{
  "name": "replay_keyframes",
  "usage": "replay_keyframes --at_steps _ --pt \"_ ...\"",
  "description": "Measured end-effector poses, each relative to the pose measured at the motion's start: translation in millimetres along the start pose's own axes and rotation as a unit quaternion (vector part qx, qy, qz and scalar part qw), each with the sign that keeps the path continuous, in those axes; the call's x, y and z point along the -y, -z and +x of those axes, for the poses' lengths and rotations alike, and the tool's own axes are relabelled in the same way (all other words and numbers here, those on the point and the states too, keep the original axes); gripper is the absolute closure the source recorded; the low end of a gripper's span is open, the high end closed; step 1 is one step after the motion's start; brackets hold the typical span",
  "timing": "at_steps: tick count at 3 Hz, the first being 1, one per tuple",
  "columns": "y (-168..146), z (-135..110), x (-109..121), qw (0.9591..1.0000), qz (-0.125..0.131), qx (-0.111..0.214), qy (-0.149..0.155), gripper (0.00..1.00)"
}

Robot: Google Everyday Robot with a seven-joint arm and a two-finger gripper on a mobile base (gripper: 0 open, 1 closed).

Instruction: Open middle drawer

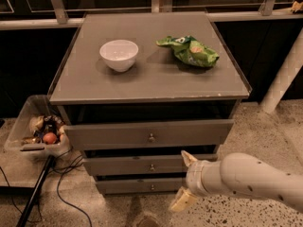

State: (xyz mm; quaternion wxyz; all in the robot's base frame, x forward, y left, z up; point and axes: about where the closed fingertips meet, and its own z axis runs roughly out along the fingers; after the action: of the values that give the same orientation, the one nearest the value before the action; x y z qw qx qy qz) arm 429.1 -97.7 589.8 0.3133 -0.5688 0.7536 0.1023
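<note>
The grey cabinet has three drawers. The middle drawer (142, 165) has a flat grey front and a small round metal knob (152, 167) at its centre; it sits slightly out from the cabinet. My gripper (184, 181) is open, with one finger (188, 158) over the drawer's right end and the other (181, 201) down by the bottom drawer. It is to the right of the knob, not touching it. The white arm reaches in from the lower right.
The top drawer (149, 135) stands slightly pulled out and the bottom drawer (142, 186) is below. A white bowl (119, 55) and a green chip bag (188, 50) lie on the cabinet top. A clear bin (38, 131) with items and cables sit on the floor at left.
</note>
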Motion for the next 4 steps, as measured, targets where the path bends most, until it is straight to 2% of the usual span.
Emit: replay_keyframes --at_steps 1,2,3,4 --pt "-17 11 11 0.9996 0.023 -0.017 -0.003 0.00" --pt "-44 8 13 0.9998 0.002 0.015 -0.014 0.00" --pt "-50 41 25 0.9962 -0.006 0.068 -0.055 0.00" --pt "-55 58 25 0.9940 -0.009 0.079 -0.076 0.00"
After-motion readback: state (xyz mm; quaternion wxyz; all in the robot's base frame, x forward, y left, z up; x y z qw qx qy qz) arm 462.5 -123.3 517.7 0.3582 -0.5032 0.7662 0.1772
